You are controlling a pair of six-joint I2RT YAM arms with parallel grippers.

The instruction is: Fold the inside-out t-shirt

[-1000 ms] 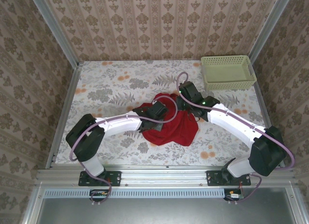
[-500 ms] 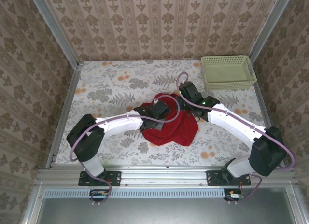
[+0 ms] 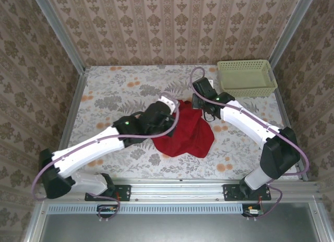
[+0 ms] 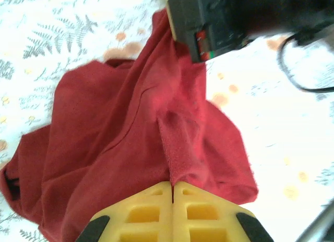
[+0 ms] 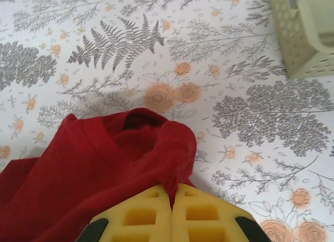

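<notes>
Both pairs of jaws are pinched tight on red cloth. In the left wrist view the yellow fingers (image 4: 148, 213) meet flat along their inner edges, and a narrow ridge of the inside-out t-shirt (image 4: 120, 132) runs up from the line where they close. From there the cloth spreads away in loose folds across the pale, fern-printed surface (image 4: 47, 28). The black wrist body of the right arm (image 4: 219, 20) sits at the far end of the same cloth, touching its upper edge.

In the right wrist view the right jaws are likewise closed. Their yellow fingers (image 5: 201, 213) grip a rolled fold of the t-shirt (image 5: 88, 164), which humps up just in front of them and falls away to the left. A pale green perforated basket (image 5: 300, 49) stands well apart at the upper right, on the surface (image 5: 235, 111).

From above, the t-shirt (image 3: 185, 132) lies crumpled near the middle of the surface (image 3: 120, 91), between the two arms. The left arm (image 3: 104, 143) reaches in from the near left to the garment's left upper edge. The right arm (image 3: 245, 122) bends in from the near right to its far edge. The basket (image 3: 245, 91) sits in the far right corner, clear of the cloth.
</notes>
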